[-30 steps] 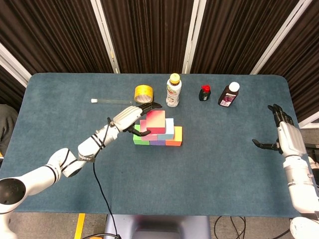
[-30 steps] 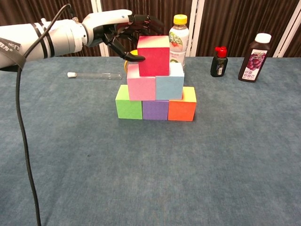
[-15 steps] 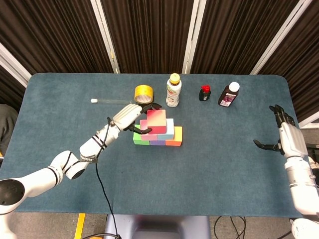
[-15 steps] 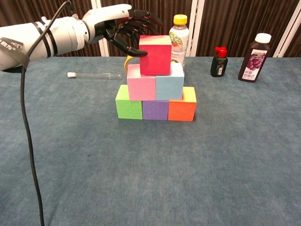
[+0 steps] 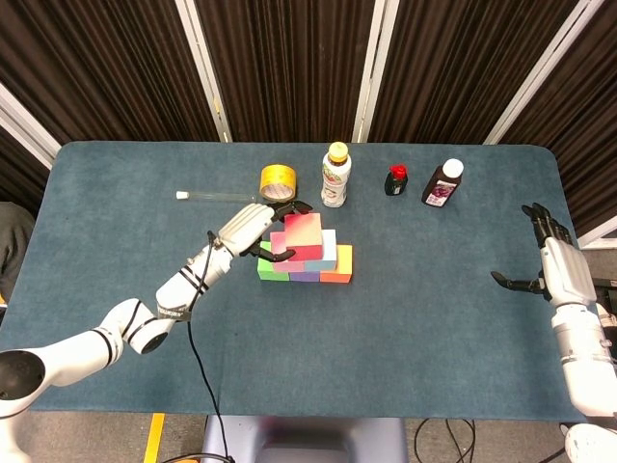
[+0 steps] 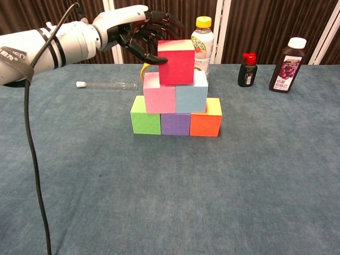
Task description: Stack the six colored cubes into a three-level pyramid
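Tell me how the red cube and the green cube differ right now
The red cube is on the top level, resting on the pink cube and light blue cube; the green cube sits on the table at the bottom row's left end. The left hand has its fingers around the red cube, with a fingertip at its left face; nothing touches the green one except its purple neighbour and the pink cube above. Both look like same-sized cubes.
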`<control>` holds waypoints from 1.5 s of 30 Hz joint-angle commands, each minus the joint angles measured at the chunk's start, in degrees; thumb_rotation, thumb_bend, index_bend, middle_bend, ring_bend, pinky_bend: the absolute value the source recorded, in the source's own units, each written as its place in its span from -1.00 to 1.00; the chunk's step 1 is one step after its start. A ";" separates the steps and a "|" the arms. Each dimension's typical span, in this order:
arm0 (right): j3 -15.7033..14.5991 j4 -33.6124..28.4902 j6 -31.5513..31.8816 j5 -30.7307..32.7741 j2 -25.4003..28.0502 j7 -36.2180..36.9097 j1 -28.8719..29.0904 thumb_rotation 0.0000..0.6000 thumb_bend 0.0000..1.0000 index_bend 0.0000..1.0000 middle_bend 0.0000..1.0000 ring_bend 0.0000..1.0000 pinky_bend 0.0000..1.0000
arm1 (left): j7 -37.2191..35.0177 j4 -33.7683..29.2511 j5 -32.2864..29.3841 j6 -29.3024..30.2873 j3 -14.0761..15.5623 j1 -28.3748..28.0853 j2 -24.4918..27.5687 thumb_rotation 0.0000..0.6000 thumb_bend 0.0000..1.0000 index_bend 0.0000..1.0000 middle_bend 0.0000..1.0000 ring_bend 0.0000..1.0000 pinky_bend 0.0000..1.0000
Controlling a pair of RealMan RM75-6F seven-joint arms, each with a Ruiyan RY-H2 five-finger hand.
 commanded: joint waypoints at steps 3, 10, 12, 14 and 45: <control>-0.01 -0.04 0.00 0.00 0.07 0.00 -0.04 1.00 -0.45 -0.96 -0.88 -1.00 -0.81 | 0.74 -0.01 -0.36 0.43 -0.38 0.53 -0.43 1.00 -0.38 -0.60 -0.46 -0.42 -0.27; -0.10 -0.01 -0.19 0.09 0.05 -0.12 0.00 1.00 -0.45 -0.96 -0.88 -1.00 -0.81 | 1.54 0.61 -0.35 0.51 -0.55 0.87 -1.16 1.00 -0.37 -0.59 -0.46 -0.43 -0.27; -0.09 -0.02 -0.21 0.16 0.08 -0.11 -0.01 1.00 -0.45 -0.96 -0.88 -1.00 -0.81 | 1.82 0.88 -0.26 0.54 -0.55 0.95 -1.31 1.00 -0.38 -0.59 -0.46 -0.43 -0.27; -0.09 -0.02 -0.20 0.20 0.08 -0.13 -0.02 1.00 -0.45 -0.96 -0.88 -1.00 -0.81 | 1.98 0.98 -0.23 0.58 -0.58 1.03 -1.41 1.00 -0.38 -0.59 -0.47 -0.43 -0.27; -0.12 0.60 -0.73 0.19 -0.25 0.45 0.02 1.00 -0.45 -0.98 -0.88 -1.00 -0.87 | 5.15 -1.94 0.31 0.86 -0.55 2.43 -0.46 1.00 -0.36 -0.89 -0.99 -0.97 -0.55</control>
